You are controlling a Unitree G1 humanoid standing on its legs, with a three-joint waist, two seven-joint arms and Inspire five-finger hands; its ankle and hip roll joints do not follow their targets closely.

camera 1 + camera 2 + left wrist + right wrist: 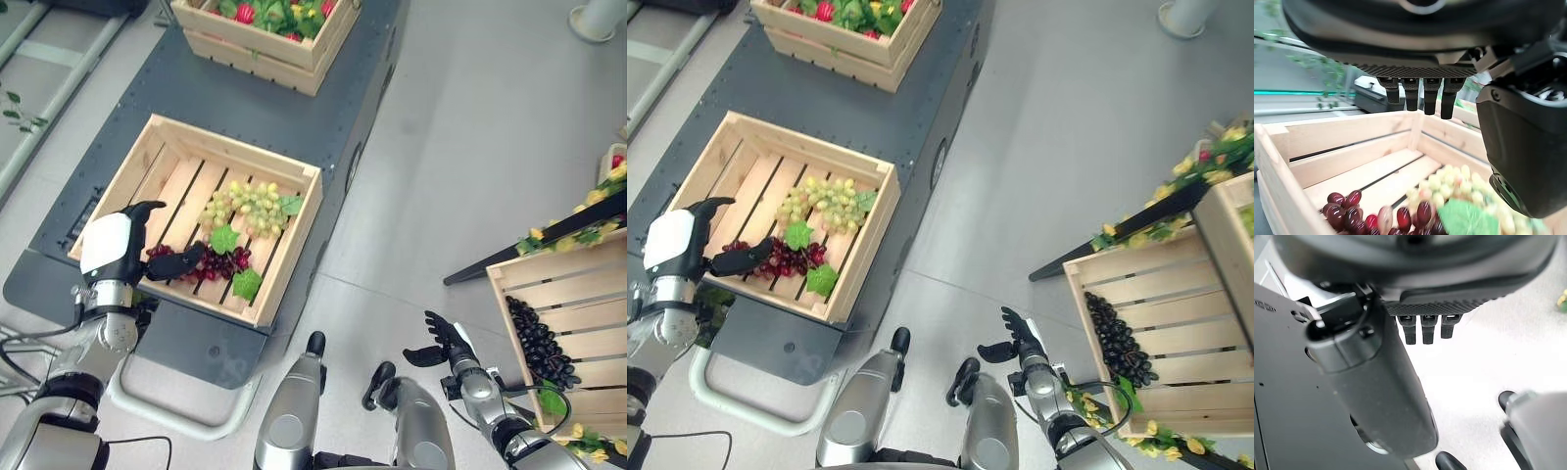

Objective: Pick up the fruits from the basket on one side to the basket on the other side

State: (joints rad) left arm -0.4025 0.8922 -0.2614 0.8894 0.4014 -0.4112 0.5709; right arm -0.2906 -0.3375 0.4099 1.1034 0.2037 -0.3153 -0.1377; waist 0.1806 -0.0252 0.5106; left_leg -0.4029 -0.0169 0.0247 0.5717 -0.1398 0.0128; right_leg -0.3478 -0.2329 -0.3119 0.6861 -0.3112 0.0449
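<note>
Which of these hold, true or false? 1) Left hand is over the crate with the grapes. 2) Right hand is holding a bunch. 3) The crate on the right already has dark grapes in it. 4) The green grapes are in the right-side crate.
1) True: the left hand is open above the near edge of the left crate, beside the red grapes.
2) False: the right hand is open over the floor, holding nothing.
3) True: dark grapes lie in the right crate.
4) False: the green grapes lie in the left crate, behind the red ones.
</note>
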